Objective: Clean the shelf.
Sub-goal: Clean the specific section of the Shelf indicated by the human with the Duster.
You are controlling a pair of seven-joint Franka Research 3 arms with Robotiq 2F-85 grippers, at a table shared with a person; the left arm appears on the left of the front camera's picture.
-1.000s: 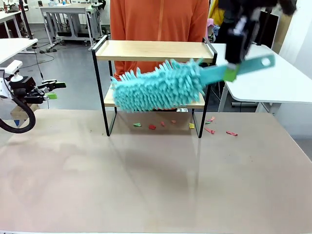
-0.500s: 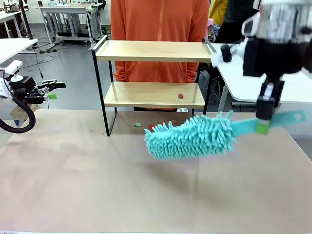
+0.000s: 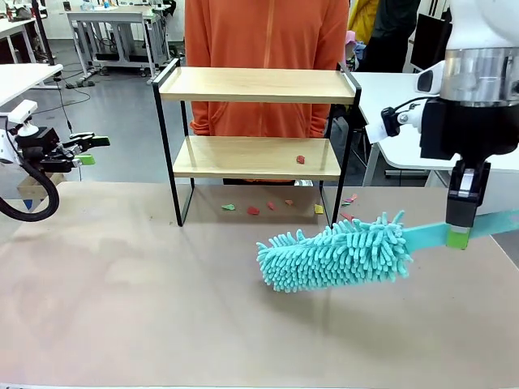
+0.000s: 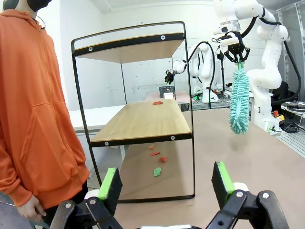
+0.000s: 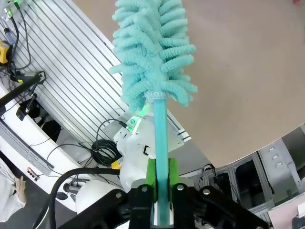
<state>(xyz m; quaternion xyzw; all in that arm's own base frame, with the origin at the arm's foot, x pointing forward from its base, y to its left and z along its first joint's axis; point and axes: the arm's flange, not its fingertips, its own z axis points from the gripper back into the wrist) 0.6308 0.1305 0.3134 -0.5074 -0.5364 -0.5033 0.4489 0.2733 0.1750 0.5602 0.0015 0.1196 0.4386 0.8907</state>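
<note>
Front view: right end effector (image 3: pixel 459 237), pinching the duster (image 3: pixel 336 253), has swung it off the far shelf (image 3: pixel 258 84) to over the tabletop (image 3: pixel 162 308); one red scrap (image 3: pixel 300 160) stays on the lower board; left end effector (image 3: pixel 91 151) spread.

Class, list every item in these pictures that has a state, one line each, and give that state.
shelf, upright on the table
red scrap, lying on the shelf's lower board
scraps, scattered on the table under and beside the shelf
duster, held by its handle, head low over the table, away from the shelf
left end effector, open, holding nothing
right end effector, shut on the duster
person, standing behind the shelf
</note>
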